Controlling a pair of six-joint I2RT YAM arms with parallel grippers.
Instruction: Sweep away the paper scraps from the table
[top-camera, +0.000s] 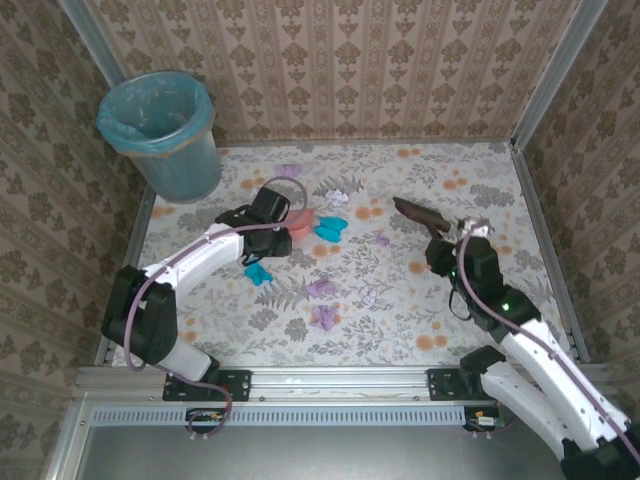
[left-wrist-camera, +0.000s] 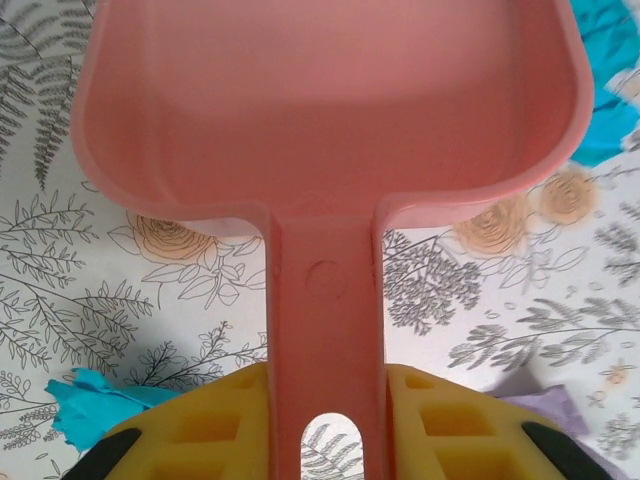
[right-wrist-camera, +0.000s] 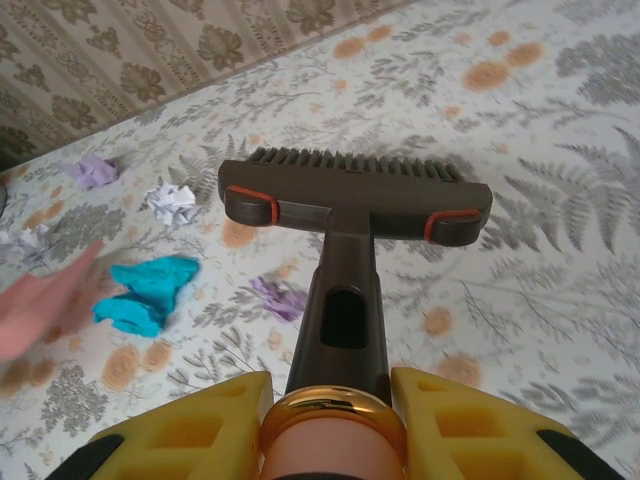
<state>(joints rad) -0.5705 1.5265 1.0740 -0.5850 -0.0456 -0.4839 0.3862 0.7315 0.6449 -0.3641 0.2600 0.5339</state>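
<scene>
Teal, lilac and white paper scraps (top-camera: 330, 228) lie scattered across the counter (top-camera: 480, 180), one teal wad just beside the pink dustpan (left-wrist-camera: 330, 100). In the wrist view its scoop is bare inside. The left tool (left-wrist-camera: 325, 430) pinches its handle, and the right tool (right-wrist-camera: 330, 420) clamps a dark brush (right-wrist-camera: 355, 190). From above, a teal-lined bin (top-camera: 165, 135) stands at the far left corner, its contents hidden.

no legible text, labels, brands or nos. on anything in view
</scene>
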